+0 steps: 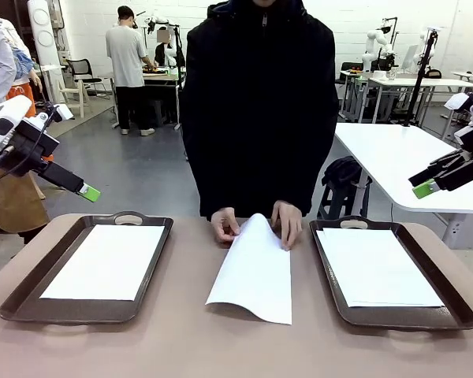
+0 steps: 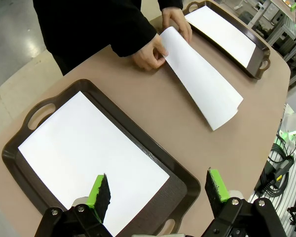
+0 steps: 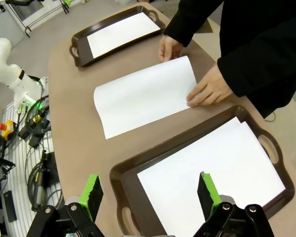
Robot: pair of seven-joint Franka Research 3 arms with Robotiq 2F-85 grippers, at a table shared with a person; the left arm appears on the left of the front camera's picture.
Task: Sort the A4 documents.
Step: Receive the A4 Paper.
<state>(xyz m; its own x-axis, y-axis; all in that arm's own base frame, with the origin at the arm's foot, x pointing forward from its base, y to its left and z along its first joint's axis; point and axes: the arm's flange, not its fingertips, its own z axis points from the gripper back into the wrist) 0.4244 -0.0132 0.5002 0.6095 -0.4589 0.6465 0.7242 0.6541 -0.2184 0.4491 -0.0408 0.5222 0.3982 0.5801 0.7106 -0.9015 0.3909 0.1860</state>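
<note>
Left gripper (image 1: 89,192): raised above the left edge of the desk (image 1: 181,339), fingers spread apart, nothing between them. In its wrist view it hangs over the near end of the left tray (image 2: 167,163).

Right gripper (image 1: 426,189): raised above the right edge of the desk, fingers likewise spread apart and empty; in its wrist view it hangs over the right tray (image 3: 123,177).

A4 documents: one sheet (image 1: 106,260) lies flat in the left tray. The right tray (image 1: 457,303) holds paper (image 1: 374,268) whose edges look slightly offset, as of more than one sheet. A loose sheet (image 1: 256,272) lies on the desk centre between the trays, its far edge curled up.

Person: standing at the far edge, both hands (image 1: 225,224) (image 1: 287,222) on the far end of the loose sheet.
</note>
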